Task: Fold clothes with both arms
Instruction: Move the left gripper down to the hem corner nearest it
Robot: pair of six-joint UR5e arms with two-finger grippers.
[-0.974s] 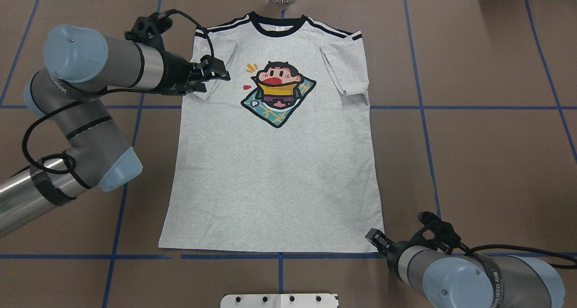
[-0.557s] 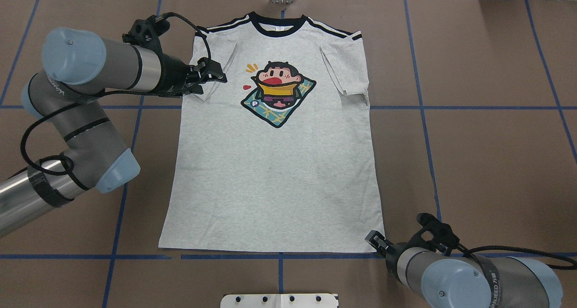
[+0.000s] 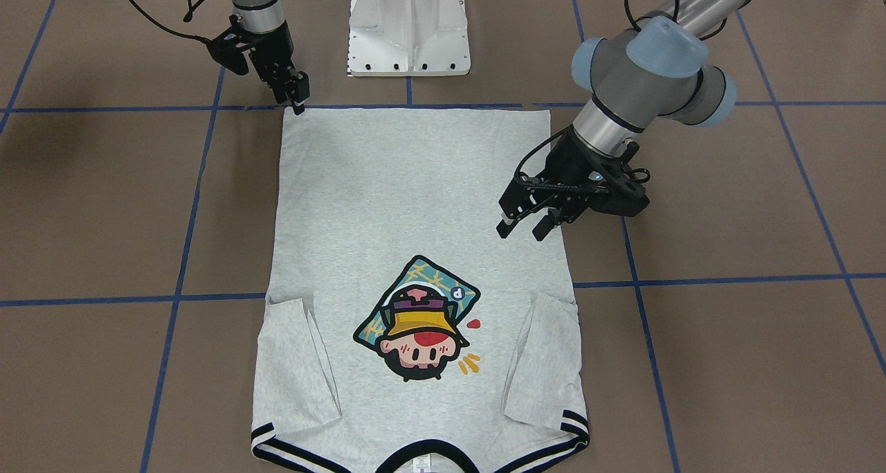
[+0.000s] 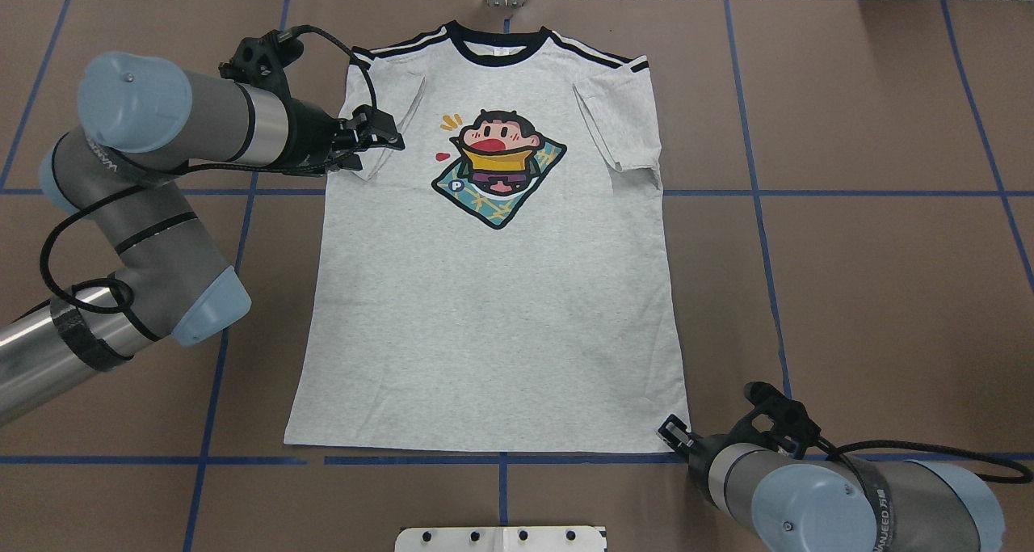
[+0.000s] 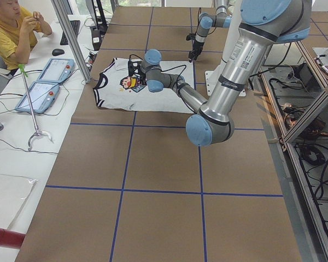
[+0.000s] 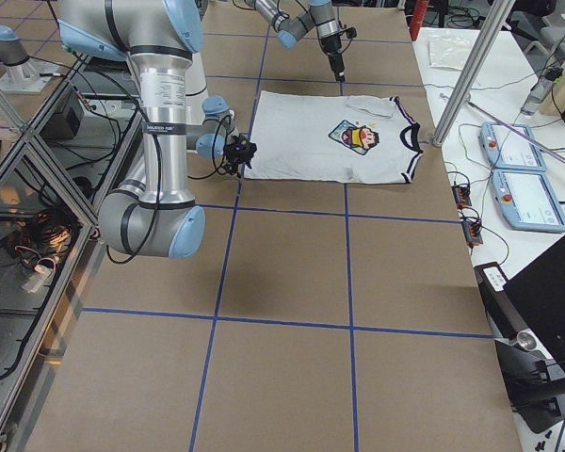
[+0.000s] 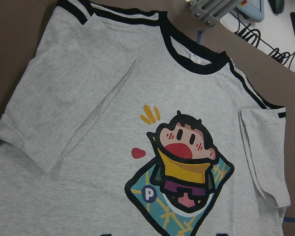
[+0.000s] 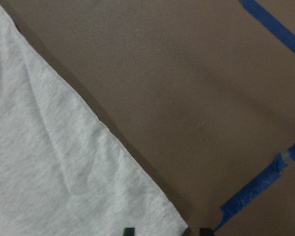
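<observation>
The T-shirt (image 4: 493, 293) lies flat mid-table, print up, collar away from the robot, sleeves (image 4: 618, 124) folded in; I judge the grasps are being lined up; the left gripper (image 3: 520, 229) hovers, jaws apart, over its side's sleeve (image 7: 64, 113); the right gripper (image 4: 672, 432), jaws apart, straddles the near hem corner (image 8: 157, 216); next each must pinch cloth lying flush on the table (image 4: 872, 293); the white base (image 4: 501, 538) and a person (image 5: 11, 33) sit well apart.

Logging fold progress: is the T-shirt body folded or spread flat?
Spread flat. The T-shirt lies print up, only its sleeves folded inward over the chest; its hem lies straight on the table.
</observation>
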